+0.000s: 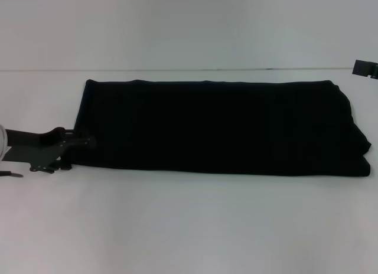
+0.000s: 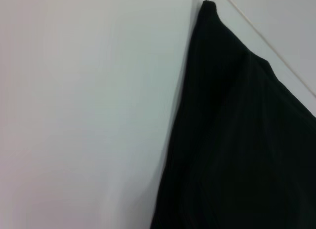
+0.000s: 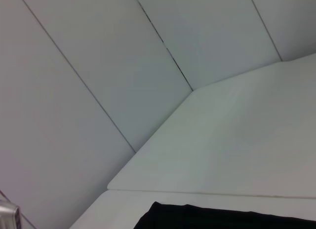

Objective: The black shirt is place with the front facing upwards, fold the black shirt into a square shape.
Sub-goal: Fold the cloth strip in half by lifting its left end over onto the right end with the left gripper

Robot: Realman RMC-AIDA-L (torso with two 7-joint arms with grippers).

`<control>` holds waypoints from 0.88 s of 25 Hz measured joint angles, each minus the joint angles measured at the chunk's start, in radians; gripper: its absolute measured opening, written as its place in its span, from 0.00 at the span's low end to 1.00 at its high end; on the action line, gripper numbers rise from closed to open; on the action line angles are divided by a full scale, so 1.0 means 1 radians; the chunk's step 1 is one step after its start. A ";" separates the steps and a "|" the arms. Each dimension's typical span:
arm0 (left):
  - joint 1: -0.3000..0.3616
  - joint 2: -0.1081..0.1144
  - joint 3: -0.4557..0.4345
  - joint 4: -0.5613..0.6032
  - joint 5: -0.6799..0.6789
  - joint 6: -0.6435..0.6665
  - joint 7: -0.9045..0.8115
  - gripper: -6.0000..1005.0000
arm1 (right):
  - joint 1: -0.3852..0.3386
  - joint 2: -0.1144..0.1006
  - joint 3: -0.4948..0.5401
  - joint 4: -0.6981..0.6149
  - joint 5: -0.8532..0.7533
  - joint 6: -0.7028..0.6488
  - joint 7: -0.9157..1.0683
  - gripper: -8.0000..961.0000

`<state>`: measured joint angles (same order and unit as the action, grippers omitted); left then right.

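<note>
The black shirt (image 1: 218, 126) lies on the white table (image 1: 189, 227) as a long flat band running left to right, with no lettering showing. My left gripper (image 1: 77, 151) is low at the band's near left corner, right against the cloth edge. The left wrist view shows a pointed corner of the black shirt (image 2: 237, 140) on the table. My right gripper (image 1: 365, 68) shows only as a small dark piece at the far right edge, raised and away from the cloth. In the right wrist view, just a strip of the black shirt (image 3: 222, 220) is visible.
The table's far edge (image 1: 189, 69) meets a pale panelled wall (image 3: 98, 66) behind the shirt. Bare white tabletop stretches in front of the shirt toward me.
</note>
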<state>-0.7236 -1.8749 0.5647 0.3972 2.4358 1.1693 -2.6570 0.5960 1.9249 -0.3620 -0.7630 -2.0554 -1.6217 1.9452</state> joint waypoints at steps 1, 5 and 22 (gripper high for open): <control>-0.003 0.000 0.000 0.000 0.000 -0.001 0.001 0.92 | 0.000 0.000 0.000 0.000 0.000 0.000 0.000 0.95; -0.010 -0.002 0.002 0.000 0.000 -0.014 0.003 0.92 | -0.002 0.000 0.000 0.000 0.000 -0.001 0.000 0.95; -0.015 -0.011 0.001 0.004 -0.008 -0.037 0.012 0.92 | -0.003 0.002 0.000 0.000 0.001 0.000 -0.003 0.95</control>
<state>-0.7390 -1.8860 0.5660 0.4016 2.4276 1.1322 -2.6454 0.5934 1.9264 -0.3621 -0.7634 -2.0539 -1.6213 1.9421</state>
